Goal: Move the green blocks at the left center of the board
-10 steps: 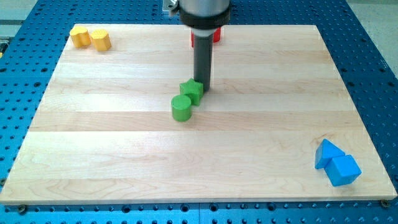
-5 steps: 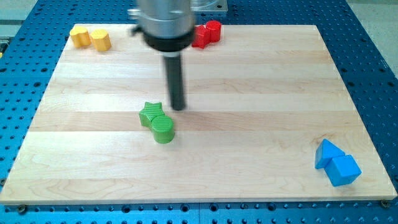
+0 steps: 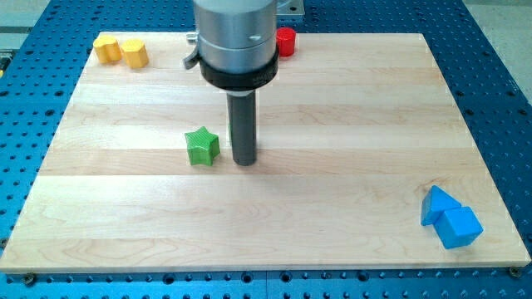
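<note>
— Which step is it on?

— Mid-push, I'd say. The green star block [image 3: 202,147] sits a little left of the middle of the pale wooden counter [image 3: 349,166], not yet at the left centre. The tip [image 3: 244,163] of the dark rod is just right of it, close but seemingly not touching.

— Only one green block?

— One that I can see; another could be hidden behind the rod, I can't tell.

— Is the gripper open?

— There's no gripper, only the smooth rod under a grey collar.

— Next move?

— Probably a steady shove leftward through the star's right side. Its points could make it spin off line.

— Anything in the way?

— No. The yellow blocks [image 3: 120,50] are far left, the red cylinder [image 3: 285,41] is far behind the arm, and the blue blocks [image 3: 450,218] are near right.
</note>
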You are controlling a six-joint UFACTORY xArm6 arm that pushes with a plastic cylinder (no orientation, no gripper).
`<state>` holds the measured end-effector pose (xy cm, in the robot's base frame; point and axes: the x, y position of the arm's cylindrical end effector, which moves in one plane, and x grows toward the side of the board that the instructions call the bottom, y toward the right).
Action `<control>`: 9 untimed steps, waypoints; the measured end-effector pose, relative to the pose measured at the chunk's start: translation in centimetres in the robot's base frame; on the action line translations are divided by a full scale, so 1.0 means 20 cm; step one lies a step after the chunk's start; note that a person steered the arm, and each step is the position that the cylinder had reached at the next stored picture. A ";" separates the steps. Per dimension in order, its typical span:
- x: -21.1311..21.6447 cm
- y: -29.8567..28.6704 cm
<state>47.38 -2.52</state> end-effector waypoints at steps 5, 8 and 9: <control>0.17 -0.50; -0.12 -0.22; -0.24 -0.25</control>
<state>42.51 -7.52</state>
